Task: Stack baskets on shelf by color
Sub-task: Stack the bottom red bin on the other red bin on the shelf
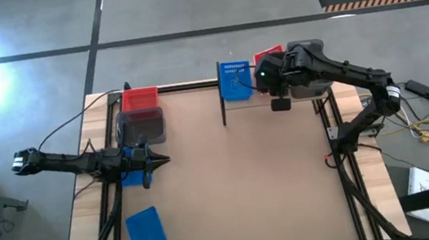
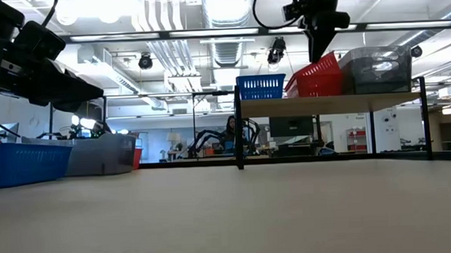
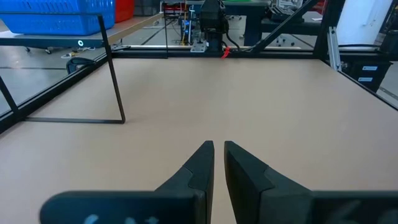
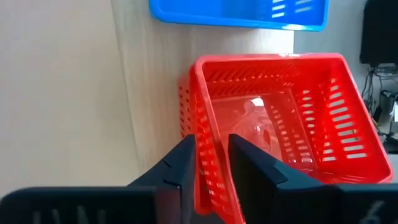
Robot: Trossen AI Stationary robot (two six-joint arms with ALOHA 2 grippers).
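The wooden shelf [image 1: 250,99] stands at the table's far side. On it are a blue basket [image 1: 234,79], a red basket [image 2: 313,77] that sits tilted, and a grey basket [image 2: 377,68]. My right gripper [image 4: 211,146] is above the shelf, shut on the red basket [image 4: 280,118]. My left gripper [image 3: 219,155] is shut and empty, low over the tabletop at the left. By the left arm are a red basket [image 1: 140,100], a grey basket [image 1: 140,127] and two blue baskets [image 1: 146,231], one of them [image 1: 130,177] under the arm. My right gripper holds the red basket by the side wall [image 4: 208,121] that faces the table's near edge, at its rim. One finger is inside the basket and one outside. The fingers come from above, pointing down. The basket is tilted, its bottom down at the shelf board [image 2: 324,104].
Thin black posts [image 2: 239,133] hold the shelf up above the tabletop. Black frame rails [image 1: 108,190] run along the table's left and right sides. Open tabletop [image 1: 239,182] lies between the two arms. Cables [image 1: 428,122] lie off the right edge.
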